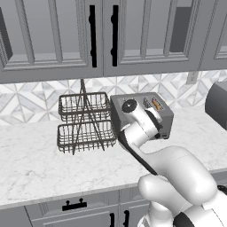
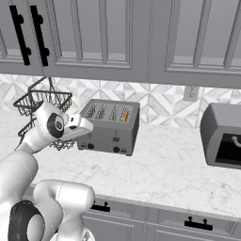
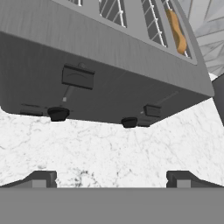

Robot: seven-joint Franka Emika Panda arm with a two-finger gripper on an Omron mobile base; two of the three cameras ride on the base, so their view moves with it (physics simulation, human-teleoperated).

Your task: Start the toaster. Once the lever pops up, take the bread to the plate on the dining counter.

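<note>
Facing the toaster's front panel, the gripper (image 3: 112, 177) stood released, its two dark fingertips (image 3: 41, 178) spread wide apart with nothing between them but bare worktop (image 3: 109, 148). It touched nothing. In the right base view the gripper (image 2: 87, 126) sat just beside the left end of the toaster (image 2: 110, 126), low against the front face; whether it was in contact there could not be told from that angle.

The lever (image 3: 78, 77), a dark rectangular tab, lay above and to the left of the gripper's midline in the hand view, apart from both fingertips. A second, smaller tab (image 3: 152, 110) sat further right on the same face, with two black round knobs (image 3: 57, 114) along the lower edge.

The bread (image 3: 176, 30) stood in the rightmost slot, only its tan upper edge visible; the remainder was hidden inside the toaster. It also appeared as an orange sliver in the right base view (image 2: 124, 114).

In the left base view the arm's wrist covered most of the toaster (image 1: 153, 106) front, concealing lever and left knob. A wire basket rack (image 1: 84, 122) stood just beside the toaster's left end. A dark appliance (image 2: 223, 136) at the right was cut off by the frame edge.
</note>
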